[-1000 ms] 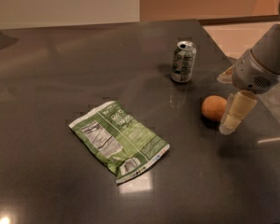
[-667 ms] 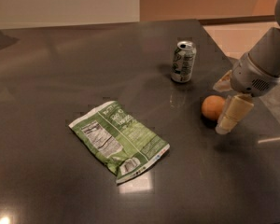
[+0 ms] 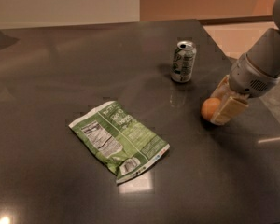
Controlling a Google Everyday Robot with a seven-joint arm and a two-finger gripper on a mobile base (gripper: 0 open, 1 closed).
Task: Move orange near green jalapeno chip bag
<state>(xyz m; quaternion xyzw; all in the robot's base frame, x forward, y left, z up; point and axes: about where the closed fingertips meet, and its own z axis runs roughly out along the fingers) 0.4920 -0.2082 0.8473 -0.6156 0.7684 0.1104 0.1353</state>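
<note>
The orange rests on the dark table at the right. My gripper is down at the orange's right side and is closing on it. One cream finger stands in front of the fruit and covers its right edge. The other finger shows just behind it. The green jalapeno chip bag lies flat in the middle of the table, label side up, well to the left of the orange.
A silver-green drink can stands upright behind and left of the orange. The table's right edge runs close behind my arm, with pale floor beyond it. The dark tabletop stretches to the left.
My gripper has closed in on the orange from the right, and the orange has shifted slightly left. The bag and the can have not moved.
</note>
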